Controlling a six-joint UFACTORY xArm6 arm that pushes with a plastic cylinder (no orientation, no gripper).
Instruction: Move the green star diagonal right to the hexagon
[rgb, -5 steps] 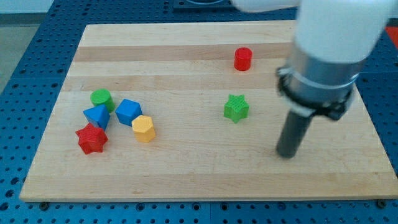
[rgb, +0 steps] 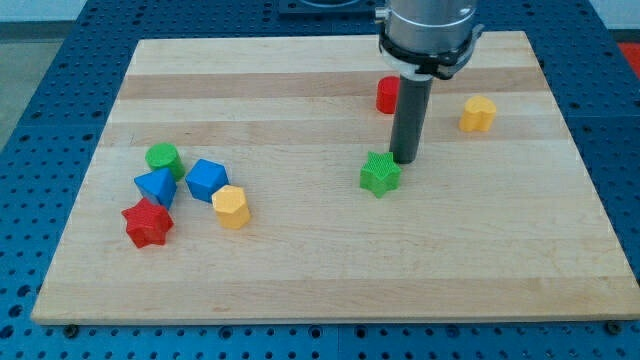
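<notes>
Wooden table (rgb: 330, 270) sits on blue pegboard (rgb: 40, 110). Arm comes in from view's top, rod vertical; no fingers on this rig, so nothing grasped. My tip (rgb: 404, 161) is just beside green star (rgb: 379, 174), at its upper-right edge, prob touching. Star sits mid-table, well apart from yellow hexagon (rgb: 230, 207) at view's left. By hexagon: blue cube (rgb: 206, 179), blue block (rgb: 155, 186), red star (rgb: 147, 223), green cylinder (rgb: 162, 158). Red cylinder (rgb: 386, 95) partly behind rod; yellow block (rgb: 477, 114) at right.

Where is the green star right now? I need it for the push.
The green star sits a little right of the board's centre in the camera view, below the red cylinder, with my tip at its upper right edge.
</notes>
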